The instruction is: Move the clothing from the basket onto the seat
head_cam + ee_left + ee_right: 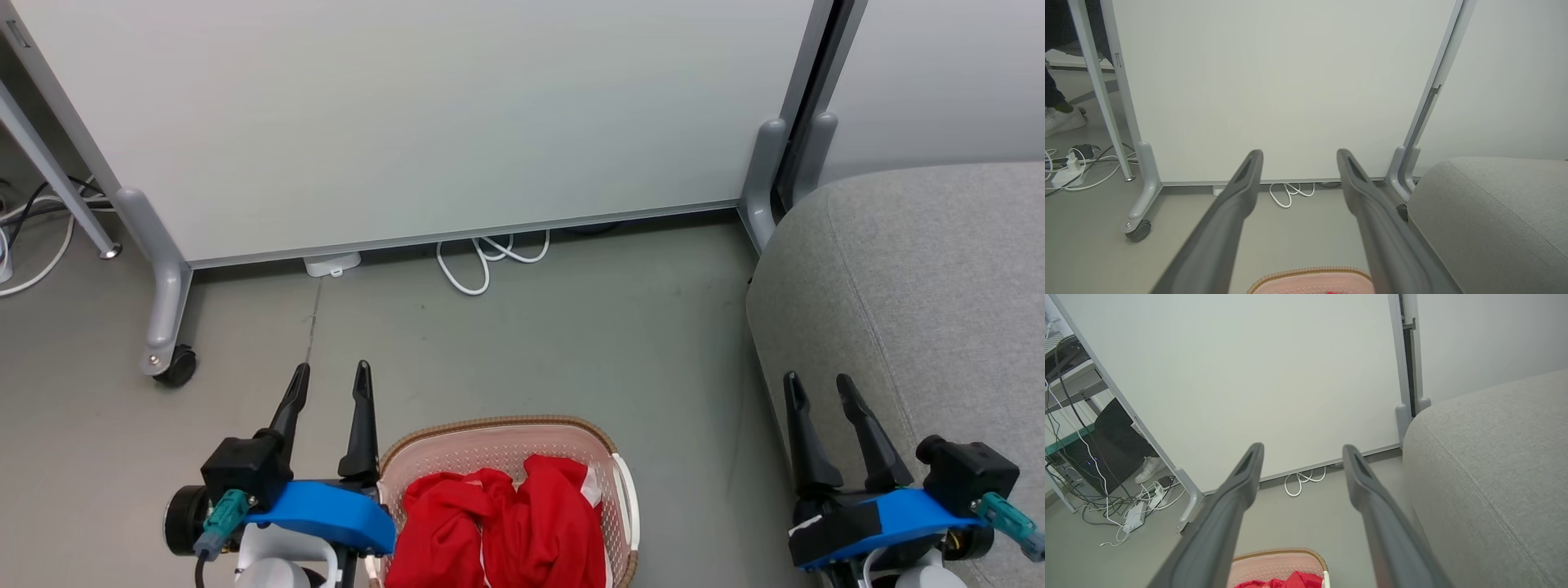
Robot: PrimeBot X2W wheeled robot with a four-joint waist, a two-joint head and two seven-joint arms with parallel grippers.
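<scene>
Red crumpled clothing (490, 523), perforated oval basket (498, 423), grey fabric seat (939, 286)

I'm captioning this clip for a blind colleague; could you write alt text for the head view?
Red clothing lies heaped in a pink basket on the grey floor, between the open left gripper and the open right gripper. A grey seat stands at the right; a white panel on castors stands behind.

White cable (488, 260) coiled under wheeled partition (408, 114); perhaps a shoe (1061, 118) beyond.
</scene>
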